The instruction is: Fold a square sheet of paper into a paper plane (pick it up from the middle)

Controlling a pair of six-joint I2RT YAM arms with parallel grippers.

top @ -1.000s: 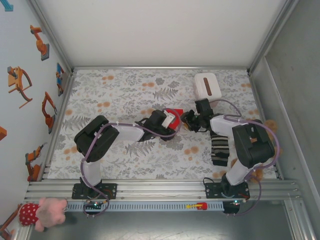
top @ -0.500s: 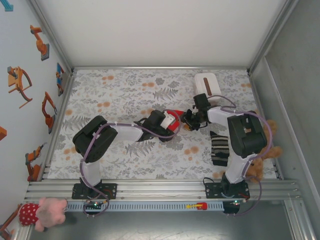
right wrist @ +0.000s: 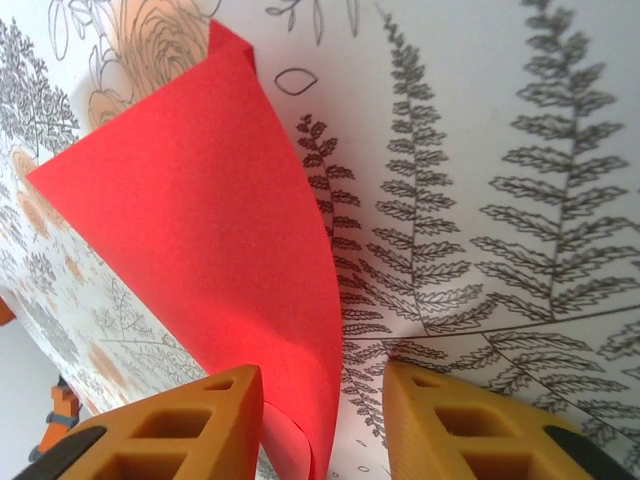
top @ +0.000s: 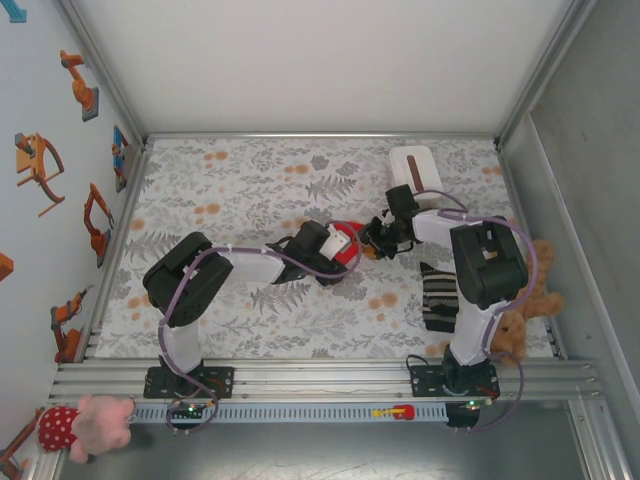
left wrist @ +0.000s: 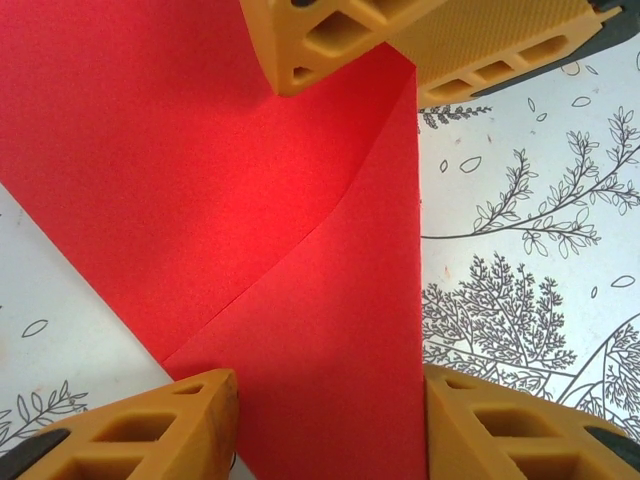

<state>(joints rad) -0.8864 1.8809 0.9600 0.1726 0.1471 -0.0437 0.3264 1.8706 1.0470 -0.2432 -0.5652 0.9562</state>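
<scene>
The square sheet of paper [top: 349, 259] is bright red and partly folded, lying mid-table between both arms. In the left wrist view the paper [left wrist: 250, 200] lies flat with a diagonal crease and an overlapping flap. My left gripper [left wrist: 330, 392] [top: 343, 246] stands open over it, its fingers straddling the sheet's width. The right gripper's fingertips [left wrist: 340, 40] reach in at the paper's far end. In the right wrist view a raised, curled flap of the paper [right wrist: 200, 220] stands between the jaws of my right gripper [right wrist: 325, 385] [top: 373, 240]. That gripper is open, with a gap left beside the right finger.
A white box with a dark slot [top: 415, 170] stands behind the right gripper. A striped cloth [top: 438, 295] and a brown plush [top: 525, 310] lie near the right arm. A pink plush [top: 95, 420] sits off the table at front left. Walls bound the floral mat [top: 230, 190].
The right gripper has come down a little at the paper, and its jaws have narrowed around the raised flap. The left gripper has hardly moved.
</scene>
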